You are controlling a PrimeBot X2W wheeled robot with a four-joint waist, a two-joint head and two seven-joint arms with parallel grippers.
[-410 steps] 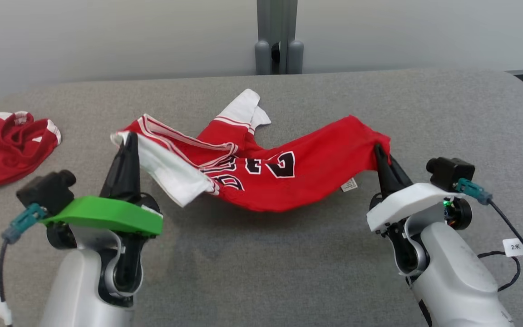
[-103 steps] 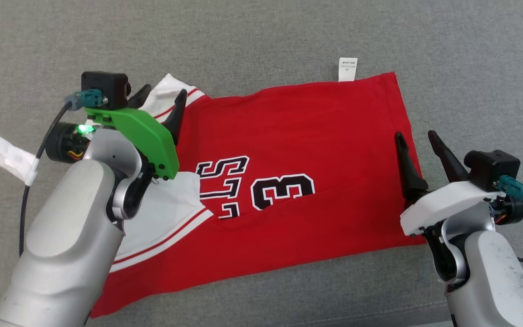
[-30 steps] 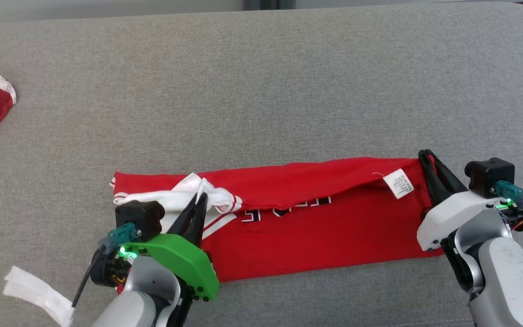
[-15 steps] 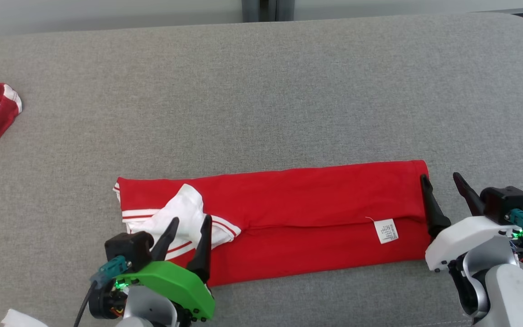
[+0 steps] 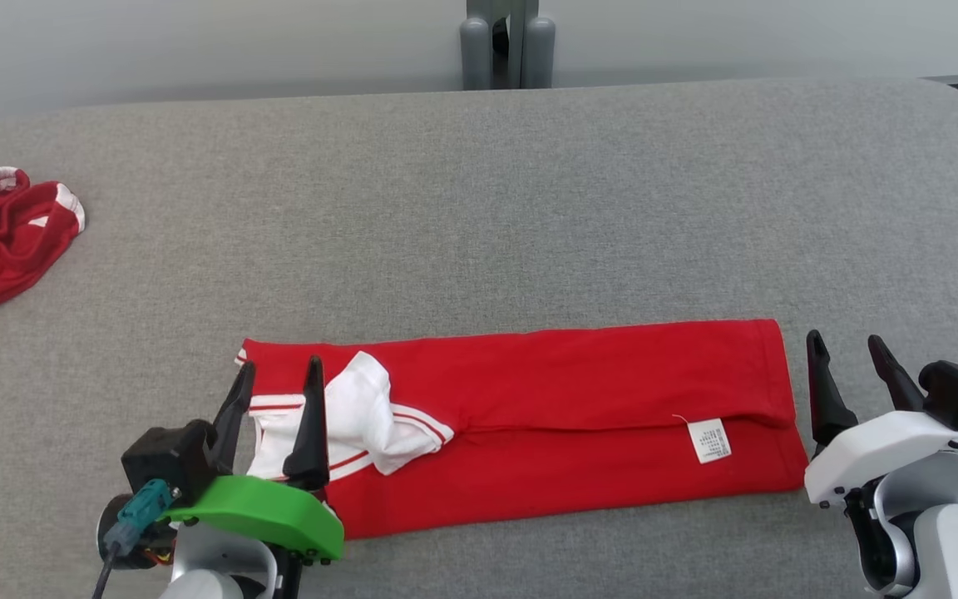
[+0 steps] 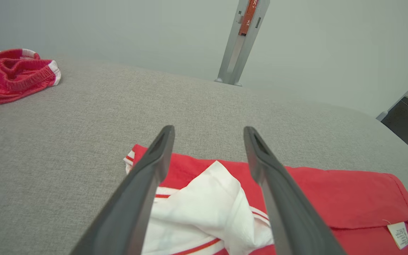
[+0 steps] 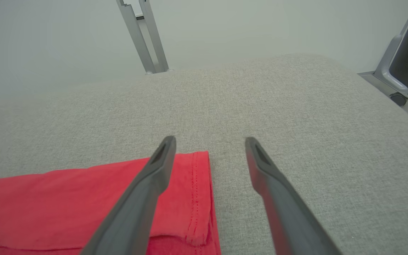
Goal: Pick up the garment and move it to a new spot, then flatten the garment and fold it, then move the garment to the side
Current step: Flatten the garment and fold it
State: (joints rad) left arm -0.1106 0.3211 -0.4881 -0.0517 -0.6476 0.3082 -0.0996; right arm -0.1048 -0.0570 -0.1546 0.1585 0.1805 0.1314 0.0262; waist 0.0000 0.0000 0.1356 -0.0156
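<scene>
Grey fabric covers the table [image 5: 529, 208] under the folded red garment [image 5: 595, 374]. The left gripper [image 5: 279, 364] hovers over its white-sleeved end and the right gripper [image 5: 845, 337] just beside the other end, both spread wide and empty.

Head camera looks down over grey surface [image 5: 529, 208]; wrist cameras low, close, facing wall [image 6: 119, 28]; all share garment [image 5: 579, 399]
</scene>
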